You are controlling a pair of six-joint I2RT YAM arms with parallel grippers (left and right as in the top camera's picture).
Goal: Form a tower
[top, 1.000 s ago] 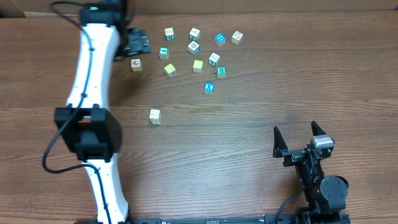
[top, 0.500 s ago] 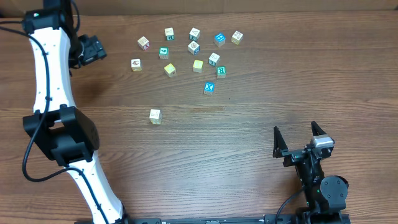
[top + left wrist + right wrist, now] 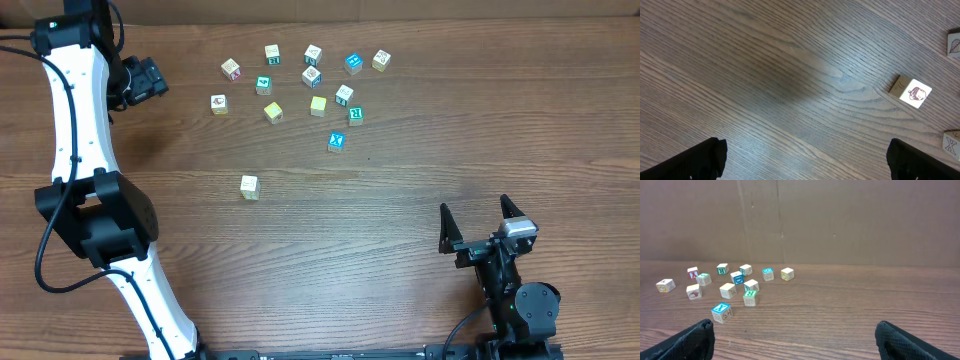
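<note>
Now my left arm has swung off to the far-left corner of the tabletop (image 3: 400, 200), left fingers (image 3: 705, 157) spread and empty, leaving the pink-marked cube (image 3: 231, 68) loose among the scattered cubes (image 3: 318, 103). My right fingers (image 3: 446, 225) gape empty too. No tower stands yet, so I judge stacking hasn't begun.

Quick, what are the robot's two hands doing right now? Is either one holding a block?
Left gripper: open, holding nothing.
Right gripper: open, holding nothing.
</note>
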